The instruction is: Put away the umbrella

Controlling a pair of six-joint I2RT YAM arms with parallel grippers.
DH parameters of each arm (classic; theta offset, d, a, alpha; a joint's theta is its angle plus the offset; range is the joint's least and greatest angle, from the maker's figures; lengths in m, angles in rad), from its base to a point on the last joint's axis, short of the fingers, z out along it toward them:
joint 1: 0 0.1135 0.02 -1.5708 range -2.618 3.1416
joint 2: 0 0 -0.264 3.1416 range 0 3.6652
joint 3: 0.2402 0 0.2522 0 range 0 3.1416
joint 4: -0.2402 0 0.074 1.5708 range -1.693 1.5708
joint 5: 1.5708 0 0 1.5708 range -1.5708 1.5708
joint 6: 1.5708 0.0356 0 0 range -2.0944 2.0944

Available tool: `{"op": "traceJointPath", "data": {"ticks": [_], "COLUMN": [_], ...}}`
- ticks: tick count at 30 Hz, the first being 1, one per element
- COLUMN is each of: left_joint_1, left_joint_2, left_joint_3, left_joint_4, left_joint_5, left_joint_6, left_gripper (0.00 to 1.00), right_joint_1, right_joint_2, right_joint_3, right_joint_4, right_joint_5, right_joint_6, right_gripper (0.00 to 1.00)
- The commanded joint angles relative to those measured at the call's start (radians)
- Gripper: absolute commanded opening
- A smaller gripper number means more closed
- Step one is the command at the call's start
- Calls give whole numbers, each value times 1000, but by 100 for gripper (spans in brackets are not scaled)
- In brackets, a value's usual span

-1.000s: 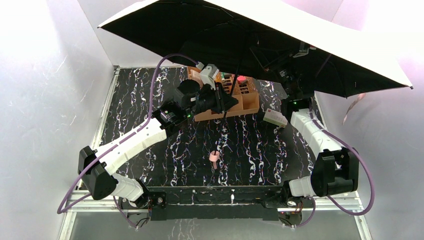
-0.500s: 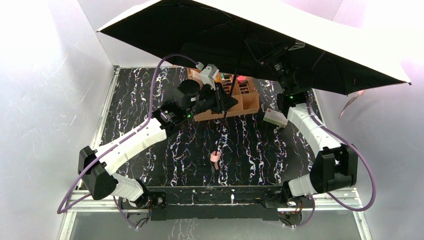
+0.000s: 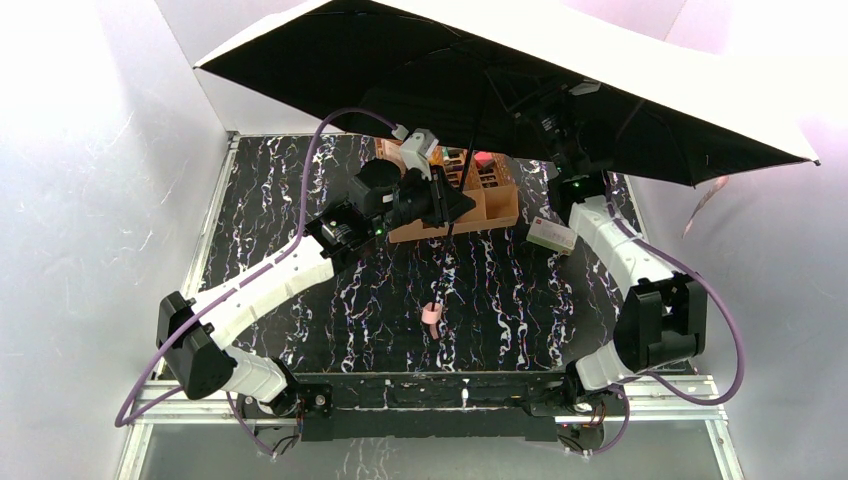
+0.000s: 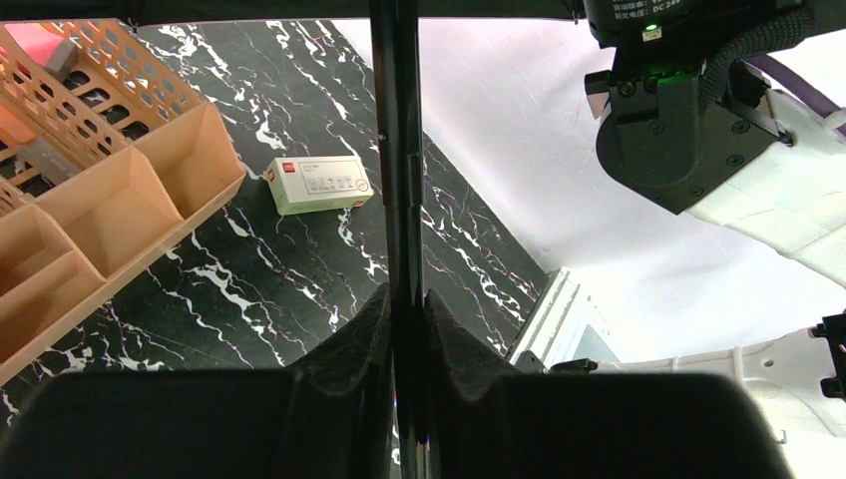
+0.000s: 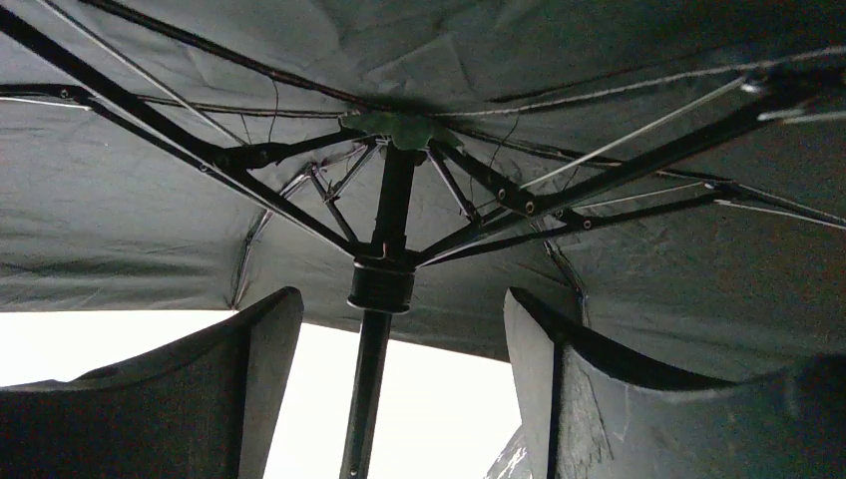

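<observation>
- Black fabric fills the top view: the umbrella [image 3: 330, 70] is open and held in the air over the far part of the table [image 3: 270, 200]; its shaft [image 3: 470, 150] slants from the hub down to the pink handle [image 3: 431, 315], which hangs close to the table top; the left gripper [image 3: 447, 205] is pressed together on the shaft about midway, in front of the orange organiser [image 3: 500, 205]; the right gripper [image 3: 548, 108] is up under the canopy near the hub, so the right arm is the nearer one to the sliding part.
- Left wrist view: the two pads [image 4: 349, 339] pinch the dark shaft, which runs straight away from the jaws; a small box [image 4: 321, 184] lies on the table near the organiser.
- Right wrist view: the jaws are spread wide and hold nothing; the runner [image 5: 381, 284] sits between them but further ahead, not touched; the long axis of the shaft passes through the gap toward the hub; I judge that the next move needs these jaws to come around the runner, so that it can be drawn down along the shaft.
</observation>
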Motion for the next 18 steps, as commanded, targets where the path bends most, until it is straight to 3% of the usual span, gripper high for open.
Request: {"op": "traceJointPath", "data": {"ticks": [1, 18], "left_joint_1": [4, 4], "left_joint_2": [-3, 2], "left_joint_3": [42, 45], "left_joint_4": [25, 18], "left_joint_5": [14, 17], "left_joint_6": [23, 28], "left_gripper": [0, 0], "right_joint_1": [3, 13], "right_joint_2": [17, 94], "right_joint_3": [83, 151], "right_joint_4": [37, 66], "right_joint_5": [21, -7], "right_joint_6": [9, 59], "right_gripper": [81, 77]}}
